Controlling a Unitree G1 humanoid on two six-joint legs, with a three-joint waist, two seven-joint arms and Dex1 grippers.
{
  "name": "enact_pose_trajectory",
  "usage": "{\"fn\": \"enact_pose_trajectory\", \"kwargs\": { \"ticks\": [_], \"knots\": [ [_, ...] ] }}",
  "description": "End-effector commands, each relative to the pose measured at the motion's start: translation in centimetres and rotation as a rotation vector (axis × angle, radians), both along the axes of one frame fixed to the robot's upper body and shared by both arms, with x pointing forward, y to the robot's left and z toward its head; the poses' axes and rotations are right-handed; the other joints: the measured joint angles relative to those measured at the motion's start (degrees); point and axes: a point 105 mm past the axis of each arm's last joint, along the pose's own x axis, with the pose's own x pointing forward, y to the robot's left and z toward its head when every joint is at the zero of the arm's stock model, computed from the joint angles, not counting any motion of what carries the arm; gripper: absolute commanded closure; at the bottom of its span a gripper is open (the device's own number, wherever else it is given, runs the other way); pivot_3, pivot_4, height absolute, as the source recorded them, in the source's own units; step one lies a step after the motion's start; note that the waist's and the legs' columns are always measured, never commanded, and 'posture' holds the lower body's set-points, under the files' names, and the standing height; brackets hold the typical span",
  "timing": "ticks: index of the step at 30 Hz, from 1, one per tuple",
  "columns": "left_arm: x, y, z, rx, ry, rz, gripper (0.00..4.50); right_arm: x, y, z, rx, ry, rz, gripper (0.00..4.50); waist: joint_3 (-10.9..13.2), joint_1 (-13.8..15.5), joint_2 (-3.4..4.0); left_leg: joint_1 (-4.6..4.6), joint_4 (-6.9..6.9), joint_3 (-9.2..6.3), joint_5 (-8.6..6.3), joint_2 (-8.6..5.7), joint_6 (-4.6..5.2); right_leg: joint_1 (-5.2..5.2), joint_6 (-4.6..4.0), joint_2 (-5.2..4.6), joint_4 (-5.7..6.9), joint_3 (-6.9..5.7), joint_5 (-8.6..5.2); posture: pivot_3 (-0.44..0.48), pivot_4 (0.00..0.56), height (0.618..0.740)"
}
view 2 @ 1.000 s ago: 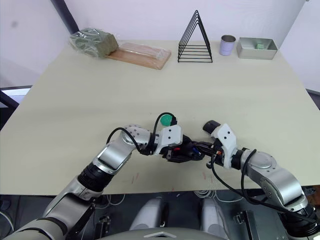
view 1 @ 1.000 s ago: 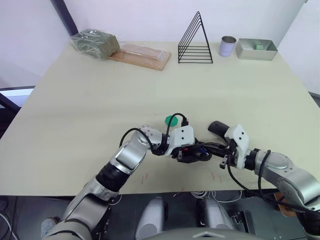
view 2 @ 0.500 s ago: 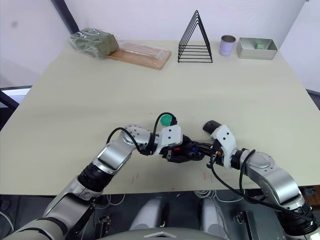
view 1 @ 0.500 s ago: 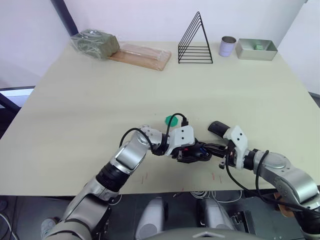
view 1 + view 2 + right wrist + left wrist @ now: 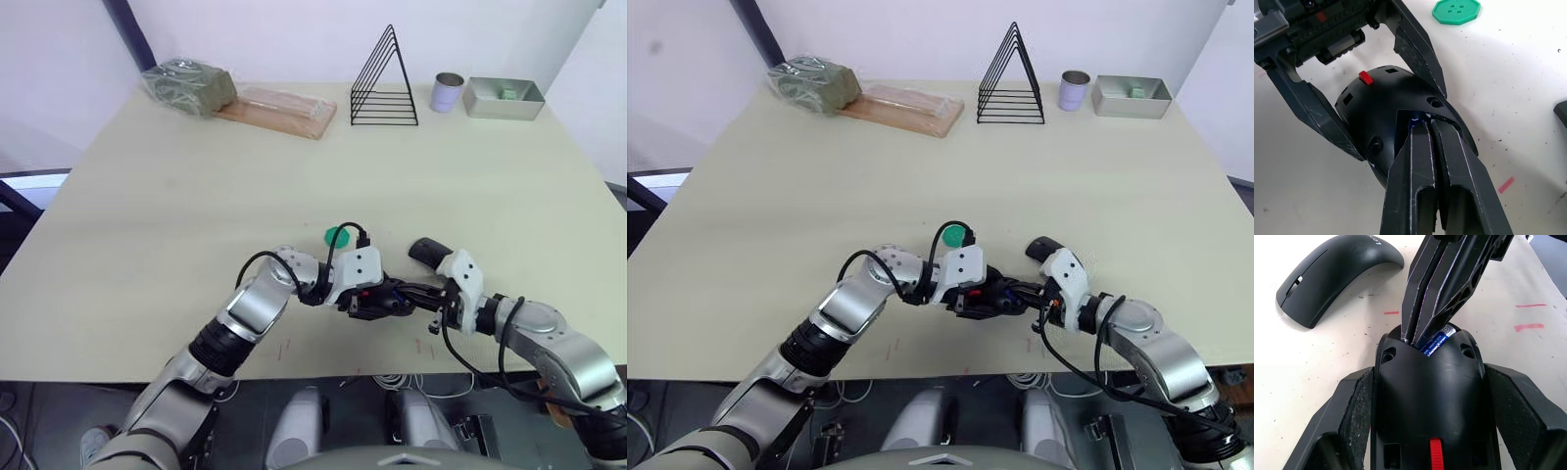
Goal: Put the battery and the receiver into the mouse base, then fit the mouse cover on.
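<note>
Change: little between the earlier frames and now; the right end effector [image 5: 1432, 128] has kept its fingertips pushed into the open black oval mouse base [image 5: 1428, 382], the right forearm shifting only slightly.
Meaning: the small blue battery with silvery ends [image 5: 1436, 341] looks to be mid-seating, not yet released; receiver and cover steps appear still to come.
Left end effector: [image 5: 1428, 396] spread wide around the mouse base, its padded fingers [image 5: 1354, 418] pressed against both flanks, steadying it on the pale counter [image 5: 196, 196].
Right end effector: fingers nearly together, pinched narrow, tips touching the battery inside the compartment.
Battery: lying slanted in the base's slot, directly under the right fingertips.
Cover: the smooth glossy black mouse cover [image 5: 1334, 274] rests on the counter just beyond the base, apart from both end effectors.
Receiver: cannot be made out.
Nearby: a green scalloped disc [image 5: 1456, 10] lies close behind the left wrist.
</note>
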Motion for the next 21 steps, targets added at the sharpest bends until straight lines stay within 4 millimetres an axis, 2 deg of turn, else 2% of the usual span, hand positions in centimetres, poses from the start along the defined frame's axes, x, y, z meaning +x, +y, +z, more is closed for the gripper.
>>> {"fn": "enact_pose_trajectory", "kwargs": {
  "ticks": [1, 3, 6, 11, 12, 13, 19, 20, 21],
  "knots": [
    [-0.2, 0.2, 0.0, 0.000, 0.003, -0.005, 1.49, -0.7, -0.9, 1.8, 0.062, -0.018, 0.026, 4.44, 0.0, 0.0, 0.04, 0.00, 0.00, -0.01, 0.00, 0.00, 0.00, 0.00, 0.00, 0.00, 0.00, -0.01, 0.00, 0.000, 0.150, 0.740],
    [-0.1, 0.2, 0.2, -0.010, 0.004, -0.007, 1.49, -1.3, -1.0, 2.8, 0.093, -0.022, 0.068, 4.44, 0.0, 0.0, 0.06, -0.01, 0.00, 0.00, 0.00, 0.00, 0.00, -0.01, 0.00, 0.00, 0.00, 0.02, 0.00, 0.000, 0.150, 0.740],
    [-0.1, 0.3, 1.0, -0.027, 0.000, -0.010, 1.49, -3.1, -2.8, 5.0, 0.069, -0.053, 0.134, 4.44, 0.1, 0.0, 0.13, -0.02, 0.00, -0.03, 0.00, 0.00, 0.00, -0.02, 0.00, 0.00, 0.00, 0.02, 0.00, 0.000, 0.150, 0.740],
    [0.0, 0.9, 1.4, -0.032, -0.002, 0.003, 1.49, -4.8, -5.4, 5.7, 0.032, -0.047, 0.103, 4.44, 0.1, 0.0, 0.10, -0.02, -0.01, -0.01, 0.00, 0.02, 0.00, 0.00, 0.00, 0.01, -0.01, 0.00, 0.00, 0.000, 0.150, 0.740],
    [0.0, 1.0, 1.4, -0.031, -0.002, 0.006, 1.49, -5.1, -5.8, 5.7, 0.021, -0.050, 0.100, 3.91, 0.1, 0.0, 0.12, -0.02, -0.01, -0.01, 0.00, 0.02, 0.00, 0.00, 0.00, 0.01, -0.01, 0.00, 0.00, 0.000, 0.150, 0.740],
    [0.0, 1.1, 1.3, -0.031, -0.002, 0.009, 1.49, -5.4, -6.1, 5.7, 0.016, -0.050, 0.097, 3.65, 0.1, 0.0, 0.11, -0.02, -0.01, 0.01, 0.00, 0.02, 0.00, -0.01, 0.00, 0.01, -0.01, 0.02, 0.00, 0.000, 0.150, 0.740],
    [0.2, 1.5, 1.0, -0.020, -0.007, 0.021, 1.49, -6.9, -7.9, 5.2, -0.023, -0.050, 0.072, 0.73, 0.1, 0.1, 0.11, -0.02, 0.00, 0.03, 0.00, 0.02, 0.00, 0.00, 0.01, 0.01, -0.01, 0.04, 0.00, 0.000, 0.150, 0.740],
    [0.3, 1.6, 0.9, -0.017, -0.007, 0.021, 1.49, -7.2, -8.0, 5.2, -0.026, -0.051, 0.074, 0.49, 0.1, 0.1, 0.11, -0.01, 0.00, 0.04, 0.00, 0.02, 0.00, 0.00, 0.01, 0.01, -0.01, 0.04, 0.00, 0.000, 0.150, 0.740],
    [0.3, 1.6, 0.8, -0.015, -0.006, 0.022, 1.49, -7.3, -8.0, 5.1, -0.027, -0.051, 0.074, 0.02, 0.1, 0.1, 0.11, -0.01, 0.00, 0.04, 0.00, 0.02, 0.00, 0.00, 0.01, 0.01, -0.01, 0.04, 0.00, 0.000, 0.150, 0.740]
  ]
}}
